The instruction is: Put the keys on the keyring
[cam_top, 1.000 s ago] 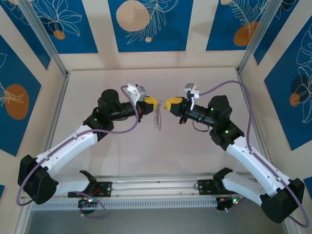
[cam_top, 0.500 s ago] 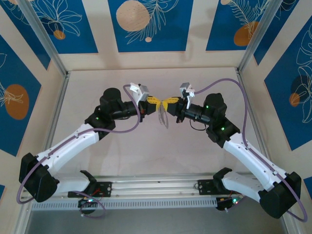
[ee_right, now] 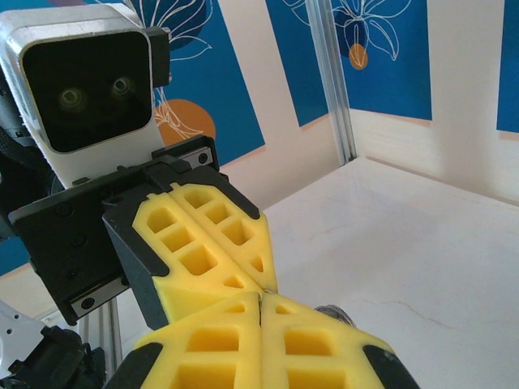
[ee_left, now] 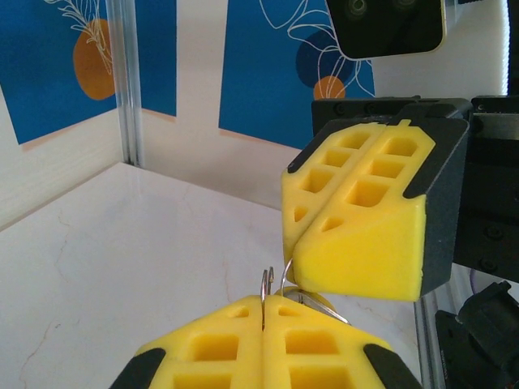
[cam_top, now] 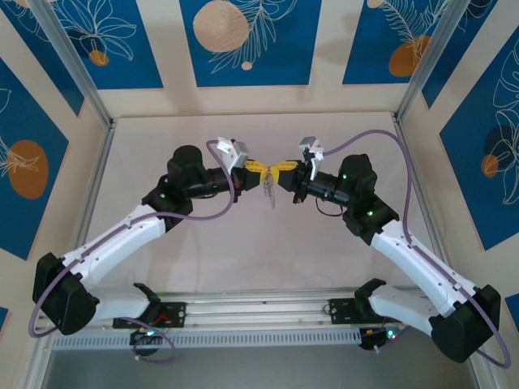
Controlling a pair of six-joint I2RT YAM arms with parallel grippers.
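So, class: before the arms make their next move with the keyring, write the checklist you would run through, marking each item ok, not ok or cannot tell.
1. Left gripper shut on the grey metal loop keyring: ok.
2. Right gripper shut: ok.
3. Yellow fingertips of both grippers meeting above the white table: ok.
4. Tiny gold-headed key in right gripper: cannot tell.
5. Key threaded on keyring: cannot tell.

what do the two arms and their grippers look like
The left arm and right arm match: white shells on the long links, black rounded joints, small green lights, a purple cable looping along each. The left gripper and right gripper have bright yellow wedge fingers with square pockets in black holders, with a pale camera box above.
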